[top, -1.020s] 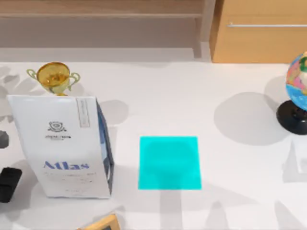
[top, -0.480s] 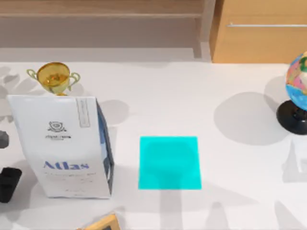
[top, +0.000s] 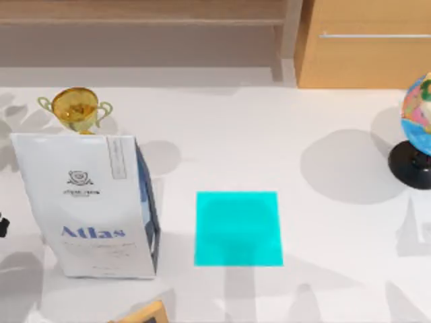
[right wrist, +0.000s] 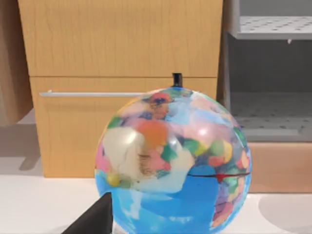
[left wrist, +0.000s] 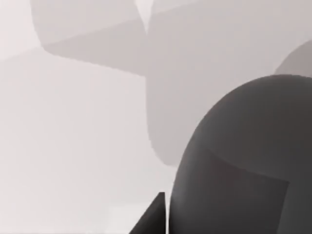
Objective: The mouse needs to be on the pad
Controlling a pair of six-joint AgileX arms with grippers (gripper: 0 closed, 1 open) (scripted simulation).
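Note:
The cyan pad (top: pixel 238 229) lies flat and bare in the middle of the table, right of the white Atlas bag (top: pixel 91 202). In the left wrist view a large dark grey rounded body (left wrist: pixel 243 161), seemingly the mouse, sits very close to the camera on the white table. A dark part of my left gripper (left wrist: pixel 153 222) pokes in just beside it. A sliver of the left arm (top: pixel 2 225) shows at the table's left edge, left of the bag. A dark part of my right gripper (right wrist: pixel 92 219) hangs in front of the globe (right wrist: pixel 173 161).
A gold trophy (top: pixel 75 108) stands behind the bag. The globe (top: pixel 417 128) on its black base stands at the right edge. A wooden-framed thing (top: pixel 141 315) lies at the front edge. A wooden cabinet (top: pixel 367 44) and shelves run along the back.
The dark parts of my left arm at the top view's left edge have slid out leftwards, leaving a sliver. The pad, bag and globe have not moved.

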